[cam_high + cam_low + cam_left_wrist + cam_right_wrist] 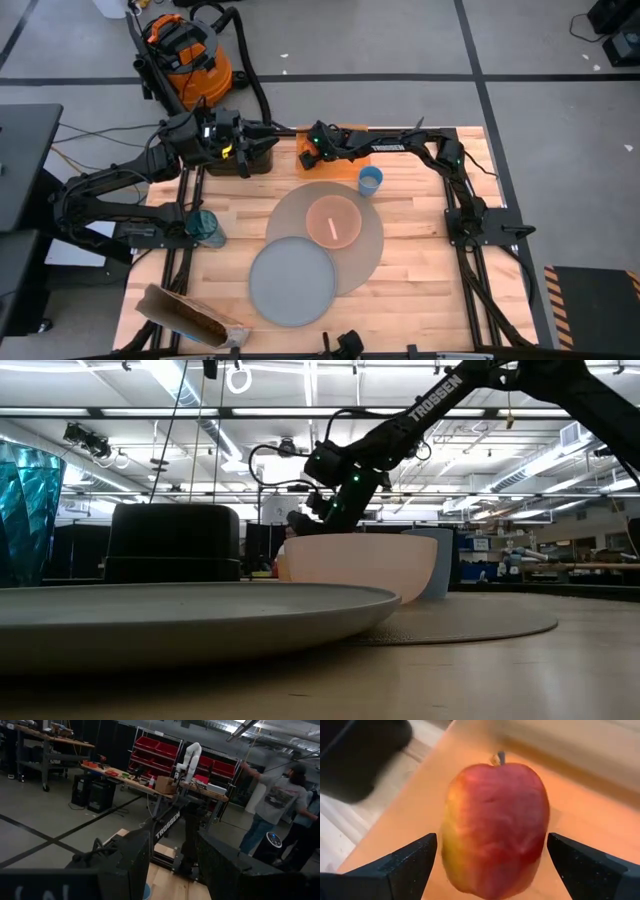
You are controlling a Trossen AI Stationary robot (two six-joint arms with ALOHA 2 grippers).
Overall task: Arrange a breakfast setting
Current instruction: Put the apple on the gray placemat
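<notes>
While the right gripper hangs spread wide around the apple, one finger each side and neither touching, the step in hand looks like the apple pick. Largest first: table fills the centre of the high view; mat sits mid-frame, plate overlaps its lower-left edge, pink bowl sits on the mat with the spoon lying in it. Black toaster is upper centre-left, orange board just right of it at the table's far edge, apple resting on that board per the right wrist view. Blue cup stands just below-right of the board, near the mat's upper-right rim. Bagel not seen. A teal glass stands at left, a brown paper bag lower left. Left gripper hovers at the toaster, upper centre-left; its fingers stand partly apart in the left wrist view with nothing visible between them, and the tips are in frame, so a grip can be ruled out. Next move, as I judge it: close on the apple squarely across its widest part, lift clear, carry it toward the plate or mat; round skin may slip. Writing: "TROSSEN" on the arm in the low view, upper right, and again mid-frame in the left wrist view. A person stands at right in the room behind.
</notes>
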